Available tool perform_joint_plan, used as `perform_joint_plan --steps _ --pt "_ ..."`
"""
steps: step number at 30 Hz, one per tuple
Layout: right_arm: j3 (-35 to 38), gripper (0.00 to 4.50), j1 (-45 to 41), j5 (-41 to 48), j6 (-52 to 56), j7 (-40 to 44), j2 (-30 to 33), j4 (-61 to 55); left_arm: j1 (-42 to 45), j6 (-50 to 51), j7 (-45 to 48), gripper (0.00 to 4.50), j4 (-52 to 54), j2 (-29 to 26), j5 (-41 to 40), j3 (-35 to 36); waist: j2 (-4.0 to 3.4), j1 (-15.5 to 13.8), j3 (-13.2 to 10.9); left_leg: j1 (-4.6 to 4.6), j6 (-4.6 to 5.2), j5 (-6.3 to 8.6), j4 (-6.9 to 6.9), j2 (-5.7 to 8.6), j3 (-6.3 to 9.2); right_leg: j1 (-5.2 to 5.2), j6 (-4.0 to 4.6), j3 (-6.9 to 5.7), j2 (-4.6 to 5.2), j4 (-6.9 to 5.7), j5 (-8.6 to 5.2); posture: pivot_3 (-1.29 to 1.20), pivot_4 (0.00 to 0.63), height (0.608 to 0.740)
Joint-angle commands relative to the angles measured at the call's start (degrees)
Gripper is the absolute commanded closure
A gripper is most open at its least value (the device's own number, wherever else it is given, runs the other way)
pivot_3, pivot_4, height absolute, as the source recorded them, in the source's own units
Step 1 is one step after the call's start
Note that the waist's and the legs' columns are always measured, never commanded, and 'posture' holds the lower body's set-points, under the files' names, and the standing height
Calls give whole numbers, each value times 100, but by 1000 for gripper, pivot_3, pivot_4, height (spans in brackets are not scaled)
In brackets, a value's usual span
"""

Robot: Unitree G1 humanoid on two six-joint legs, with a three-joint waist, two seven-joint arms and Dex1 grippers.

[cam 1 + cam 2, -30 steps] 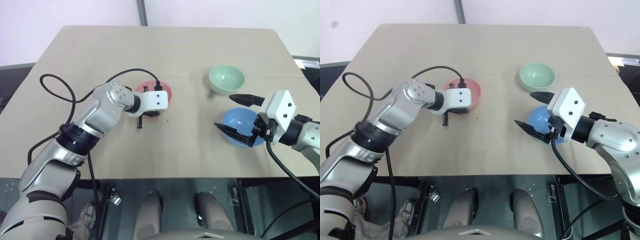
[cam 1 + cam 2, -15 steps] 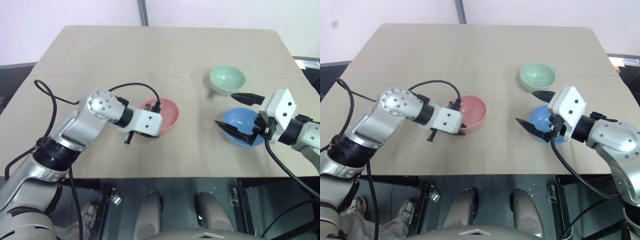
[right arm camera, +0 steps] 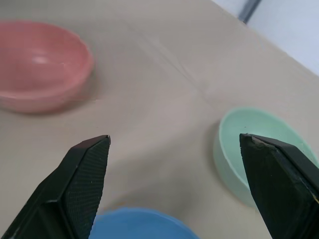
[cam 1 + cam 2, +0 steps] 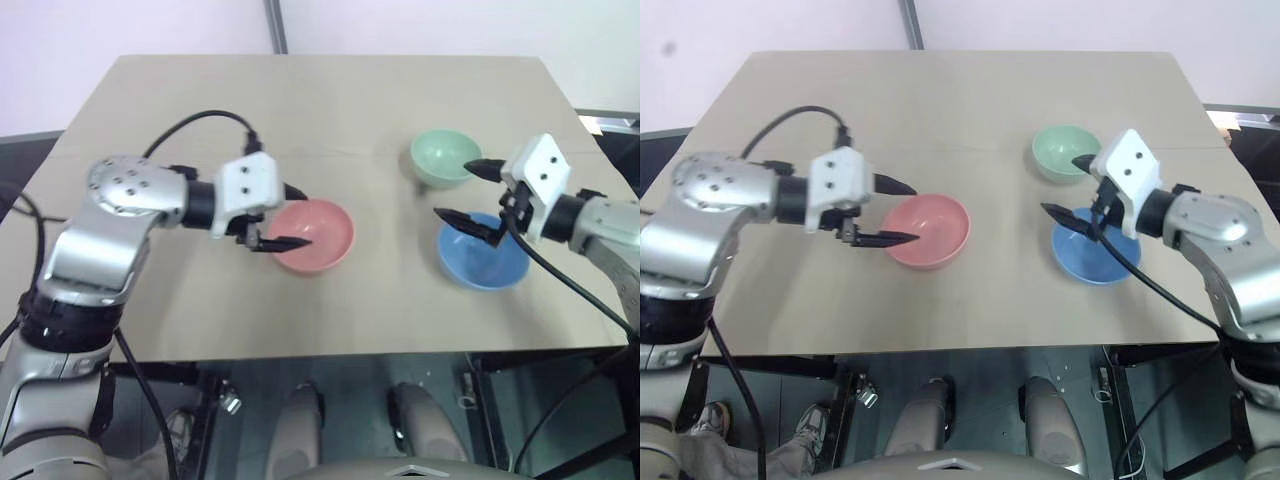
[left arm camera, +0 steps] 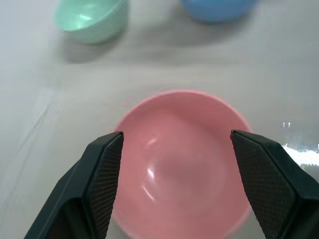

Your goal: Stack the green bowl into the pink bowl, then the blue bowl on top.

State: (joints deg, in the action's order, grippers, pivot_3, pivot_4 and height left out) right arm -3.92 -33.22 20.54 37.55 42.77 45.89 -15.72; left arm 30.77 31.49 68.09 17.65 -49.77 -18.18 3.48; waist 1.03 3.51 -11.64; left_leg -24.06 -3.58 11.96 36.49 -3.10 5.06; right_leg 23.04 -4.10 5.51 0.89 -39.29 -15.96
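Three bowls are seen upright on the tan table (image 4: 330,110), each standing apart from the others. The pink bowl (image 4: 312,235) is placed near the middle of the table, toward the robot's left. The green bowl (image 4: 443,157) is set farther back on the robot's right, and the blue bowl (image 4: 483,254) is found nearer the front edge, just in front of the green one. All three bowls are empty, and nothing is stacked yet.

The left gripper (image 4: 293,216) is held at the left rim of the pink bowl, with its fingers spread wide apart. In the left wrist view the pink bowl (image 5: 182,162) is framed between the two black fingers (image 5: 102,174), which stand off to either side of it and are not closed on the rim. Nothing is gripped by it.

The right gripper (image 4: 470,192) is held over the gap between the green bowl and the blue bowl, its fingers spread wide apart and empty. One finger lies over the near rim of the green bowl and the other over the far left rim of the blue bowl; whether either rim is touched cannot be told. In the right wrist view the green bowl (image 3: 249,149) is seen partly behind the right-hand finger.
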Motion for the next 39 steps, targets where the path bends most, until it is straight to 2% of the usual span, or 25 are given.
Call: perform_joint_plan --steps 1,2,7,12,15,18,22,24,27,30,34,39 --pt "-565 0 -938 -576 -396 196 -354 1274 -413 174 -489 889 754 205 -532 666 3 2 -1 -1 0 0 1 0 2 1 0 -1 -1 0 0 0 150 740" --pt "-656 0 -1101 -678 -480 231 -430 1552 -505 121 -530 889 873 269 -627 723 2 28 -1 -1 0 0 1 0 3 1 0 -2 -1 -2 0 0 150 740" --pt "-1440 0 -2233 -1681 -1395 396 -1061 3741 -993 1307 -1059 889 1500 273 -1507 1063 2 65 -3 9 -1 0 1 1 2 -1 1 0 0 -13 0 0 150 740" --pt "-1667 0 -2930 -2196 -2065 708 -1524 5485 -1575 1712 -1577 889 2225 170 -1946 1502 2 44 -3 12 -1 0 -8 2 -1 1 2 4 1 -17 1 0 150 740" --pt "-1659 956 -3251 -2436 -2387 662 -1779 6400 -1828 1838 -1902 849 2478 187 -2136 1727 2 43 -3 12 -1 0 -8 3 -2 2 3 5 3 -16 1 0 150 740" --pt "-1628 2434 -3471 -2638 -2781 579 -1955 6995 -2031 1845 -2202 849 2656 212 -2214 1827 2 53 -3 15 -2 -1 -8 3 -2 2 3 5 3 -21 1 0 150 740" --pt "-1620 4322 -3569 -2887 -3530 435 -1964 7106 -2161 1655 -2615 849 2684 389 -2216 1833 2 53 -3 19 -2 -1 -7 3 -2 2 3 6 2 -28 1 0 150 740" --pt "-1560 4453 -3559 -2943 -3834 354 -1930 6945 -2200 1636 -2850 849 2606 549 -2239 1815 1 53 -4 20 -2 -1 -6 3 -2 2 3 7 1 -30 1 0 150 740" --pt "-1314 4453 -3381 -2600 -3909 859 -1884 6125 -2381 1468 -2912 849 2494 663 -2148 1704 -1 58 -5 20 -3 -1 -7 3 -3 4 3 8 1 -36 1 0 150 740" --pt "-1048 4453 -2831 -1833 -3815 1687 -1852 4507 -2560 1041 -2833 849 2241 664 -1814 1564 -1 45 -4 21 -3 -1 -10 3 -2 5 4 7 1 -37 1 0 150 740" --pt "-1123 4453 -1874 -922 -2364 2036 -1888 1682 -2490 725 -2673 849 1638 643 -1668 1488 -2 7 -4 21 -3 -1 -12 2 2 3 5 4 1 -38 0 0 150 740" --pt "-1512 4453 -1341 -839 -1310 1716 -2070 99 -2446 322 -2509 849 1262 548 -1384 1303 0 -3 -3 22 -3 -1 -1 3 2 3 4 4 1 -43 0 0 150 740"
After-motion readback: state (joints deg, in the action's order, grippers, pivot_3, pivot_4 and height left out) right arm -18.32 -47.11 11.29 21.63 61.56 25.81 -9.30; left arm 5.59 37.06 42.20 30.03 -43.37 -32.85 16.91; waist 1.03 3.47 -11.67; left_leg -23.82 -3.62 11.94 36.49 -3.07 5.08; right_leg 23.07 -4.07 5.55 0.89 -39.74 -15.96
